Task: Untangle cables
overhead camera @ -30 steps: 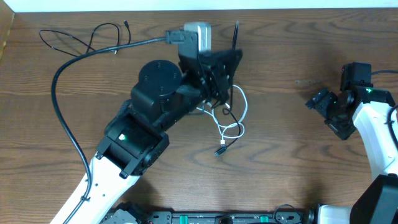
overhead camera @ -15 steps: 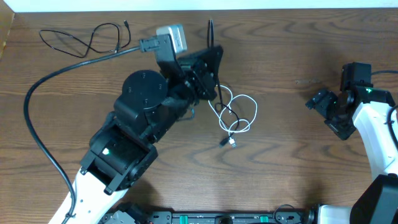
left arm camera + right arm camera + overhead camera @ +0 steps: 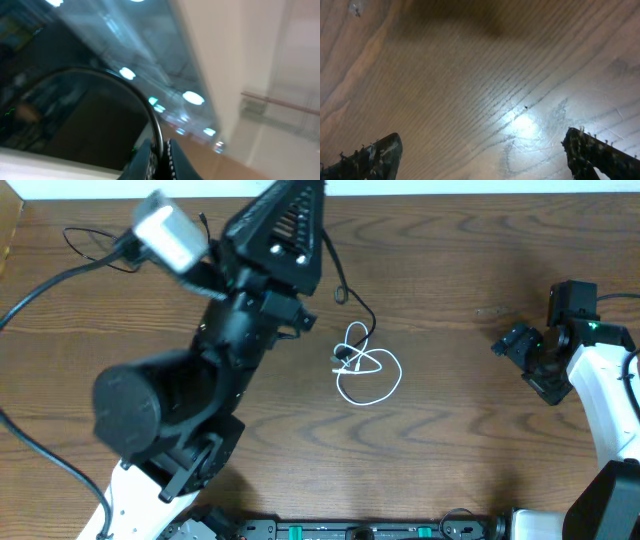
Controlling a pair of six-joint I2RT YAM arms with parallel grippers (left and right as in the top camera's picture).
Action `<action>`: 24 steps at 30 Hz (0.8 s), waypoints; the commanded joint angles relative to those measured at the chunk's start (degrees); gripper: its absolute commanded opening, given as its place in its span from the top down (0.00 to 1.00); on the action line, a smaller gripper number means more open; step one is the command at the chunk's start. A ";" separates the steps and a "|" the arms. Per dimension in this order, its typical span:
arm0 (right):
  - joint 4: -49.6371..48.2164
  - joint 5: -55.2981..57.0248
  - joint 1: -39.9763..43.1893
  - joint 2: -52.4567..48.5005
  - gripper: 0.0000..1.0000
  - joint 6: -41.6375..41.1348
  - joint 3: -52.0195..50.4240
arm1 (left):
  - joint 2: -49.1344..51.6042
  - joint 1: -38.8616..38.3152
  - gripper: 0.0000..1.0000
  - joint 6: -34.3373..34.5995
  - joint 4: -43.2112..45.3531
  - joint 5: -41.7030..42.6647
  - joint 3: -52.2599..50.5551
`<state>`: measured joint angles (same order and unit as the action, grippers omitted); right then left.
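Risk: the black cable (image 3: 352, 305) runs down into the white cable (image 3: 385, 385) loops lying mid-worktop (image 3: 470, 440). Pulling higher may drag the white coil along or tighten the snag instead of freeing it, and the thin cable could slip from the pinch. Left arm is raised high and tilted far-left, wrist camera facing the ceiling, left hand (image 3: 160, 152) clenched on the black cable. Right hand (image 3: 485, 152) is released, low over bare worktop at right.

Left arm (image 3: 200, 390), as I see it: black housings, round joint cap (image 3: 125, 405), white lower link (image 3: 135, 495), grey camera block (image 3: 170, 238). Right arm (image 3: 605, 385): white link, green LED (image 3: 592, 327), right gripper (image 3: 482, 145) black, rough-edged.
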<state>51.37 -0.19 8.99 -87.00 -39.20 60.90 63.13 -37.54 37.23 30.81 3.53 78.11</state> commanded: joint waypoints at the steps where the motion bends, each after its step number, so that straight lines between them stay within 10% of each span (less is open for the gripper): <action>1: 0.09 0.68 0.35 -0.26 0.01 -0.13 0.04 | -2.25 0.28 0.92 -1.79 1.07 2.25 0.57; 9: 0.09 0.70 0.33 -0.26 0.01 -0.13 0.04 | 0.28 0.28 0.93 -5.53 -22.51 2.23 0.55; 18: 0.07 0.70 0.33 -0.26 0.01 -0.13 0.04 | 3.58 0.31 0.92 -5.18 -4.39 1.79 0.57; 24: 0.09 0.70 0.33 -0.26 0.01 -0.13 0.04 | 4.24 0.31 0.93 -9.77 -18.25 -5.77 0.55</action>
<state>51.44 -0.21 8.99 -87.00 -39.22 60.90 66.32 -37.54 31.24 16.99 2.66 78.13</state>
